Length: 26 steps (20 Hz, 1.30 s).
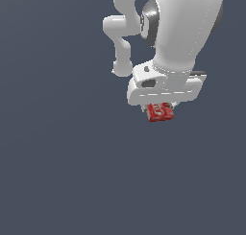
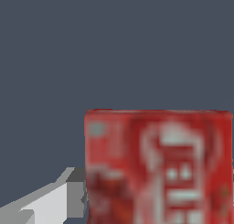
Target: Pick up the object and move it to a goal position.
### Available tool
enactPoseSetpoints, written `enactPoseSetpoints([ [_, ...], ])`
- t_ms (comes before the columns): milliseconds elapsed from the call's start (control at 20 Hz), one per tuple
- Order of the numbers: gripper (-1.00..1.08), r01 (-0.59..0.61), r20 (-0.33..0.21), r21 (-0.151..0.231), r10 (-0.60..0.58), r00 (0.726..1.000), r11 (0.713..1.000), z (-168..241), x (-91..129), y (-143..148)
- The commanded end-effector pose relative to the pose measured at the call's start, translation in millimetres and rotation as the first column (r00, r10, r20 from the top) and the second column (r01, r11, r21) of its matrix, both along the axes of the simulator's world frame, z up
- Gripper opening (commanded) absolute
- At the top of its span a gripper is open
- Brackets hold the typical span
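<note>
Box (image 1: 160, 112) sits under the white tool (image 1: 160, 106), apparently clenched on it; judged mid-carry, so move smoothly and keep the grip firm

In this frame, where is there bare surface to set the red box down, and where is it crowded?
The grey surface is bare everywhere to the exterior view's left of and below the arm. The only crowded spot is directly under the gripper, where the red box sits; whether the box is gripped cannot be told.

bg: plain flat dark slate-grey surface (image 1: 62, 171) | fills both views | uniform colour | nothing else on it
</note>
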State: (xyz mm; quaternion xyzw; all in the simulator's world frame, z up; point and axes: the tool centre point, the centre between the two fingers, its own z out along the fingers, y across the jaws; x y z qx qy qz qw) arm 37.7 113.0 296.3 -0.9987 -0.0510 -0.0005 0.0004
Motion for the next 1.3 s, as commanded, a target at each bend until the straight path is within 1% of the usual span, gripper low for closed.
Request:
enactPoseSetpoints([
  [0, -1.00, 0.000, -0.001, 0.000, 0.000, 1.000, 1.000, 17, 8, 1],
  [300, -1.00, 0.000, -0.001, 0.000, 0.000, 1.000, 1.000, 50, 24, 4],
  [550, -1.00, 0.000, -0.001, -0.001, 0.000, 1.000, 1.000, 68, 33, 6],
  [900, -1.00, 0.000, -0.001, -0.001, 0.000, 1.000, 1.000, 82, 41, 7],
  [1250, -1.00, 0.000, -0.001, -0.001, 0.000, 1.000, 1.000, 86, 43, 7],
])
